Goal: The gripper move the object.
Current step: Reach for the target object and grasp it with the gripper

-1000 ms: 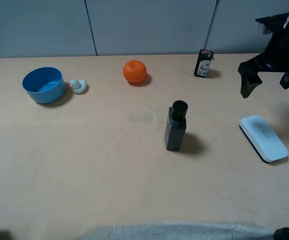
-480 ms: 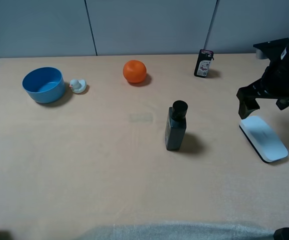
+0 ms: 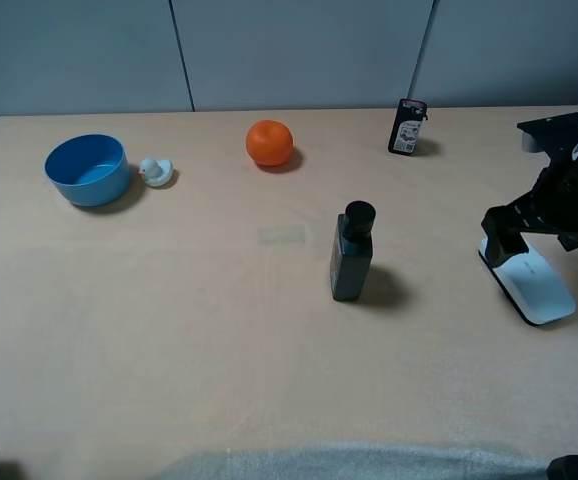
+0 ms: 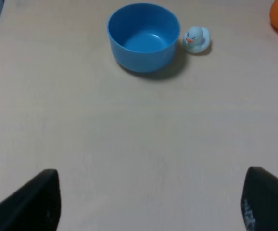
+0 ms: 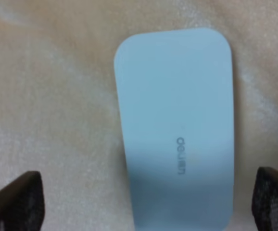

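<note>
The object, a flat white oblong block with a dark underside, lies on the table at the right. My right gripper is low over its far end. In the right wrist view the block fills the middle, and the gripper is open with one dark finger on each side of the block, not touching it. My left gripper is open and empty above bare table, with only its fingertips showing.
A dark bottle stands left of the block. A small black packet and an orange are at the back. A blue bowl and a toy duck sit far left, and both show in the left wrist view.
My right gripper has come down and forward from high at the back right to straddle the block's far end. The block and the other things have not moved.
</note>
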### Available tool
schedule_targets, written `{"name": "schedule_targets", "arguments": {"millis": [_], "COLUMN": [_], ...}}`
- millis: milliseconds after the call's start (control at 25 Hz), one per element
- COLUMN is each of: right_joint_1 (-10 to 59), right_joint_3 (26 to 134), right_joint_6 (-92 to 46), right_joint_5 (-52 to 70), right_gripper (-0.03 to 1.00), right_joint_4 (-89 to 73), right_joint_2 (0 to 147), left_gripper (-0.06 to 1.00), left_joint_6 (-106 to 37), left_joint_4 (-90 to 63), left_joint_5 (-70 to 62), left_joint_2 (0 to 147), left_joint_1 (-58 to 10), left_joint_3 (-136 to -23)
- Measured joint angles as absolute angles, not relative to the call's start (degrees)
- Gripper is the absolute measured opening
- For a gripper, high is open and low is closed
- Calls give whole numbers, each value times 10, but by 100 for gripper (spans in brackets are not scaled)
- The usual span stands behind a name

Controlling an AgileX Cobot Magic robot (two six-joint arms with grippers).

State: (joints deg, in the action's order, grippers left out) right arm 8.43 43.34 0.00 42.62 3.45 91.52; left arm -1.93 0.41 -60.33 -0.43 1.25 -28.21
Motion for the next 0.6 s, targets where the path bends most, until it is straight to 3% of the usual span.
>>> {"name": "schedule_targets", "arguments": {"millis": [600], "right_joint_1": [84], "right_joint_3": [399], "right_joint_6": [0], "right_joint_5": [366], "right_gripper": [65], "right_joint_4": [28], "right_joint_2": [915], "left_gripper": [82], "left_joint_6": [-19], "left_joint_4": [4], "left_joint_5": [-603], "left_joint_2": [-4], "left_joint_1": [13], "left_joint_3": [-282]}}
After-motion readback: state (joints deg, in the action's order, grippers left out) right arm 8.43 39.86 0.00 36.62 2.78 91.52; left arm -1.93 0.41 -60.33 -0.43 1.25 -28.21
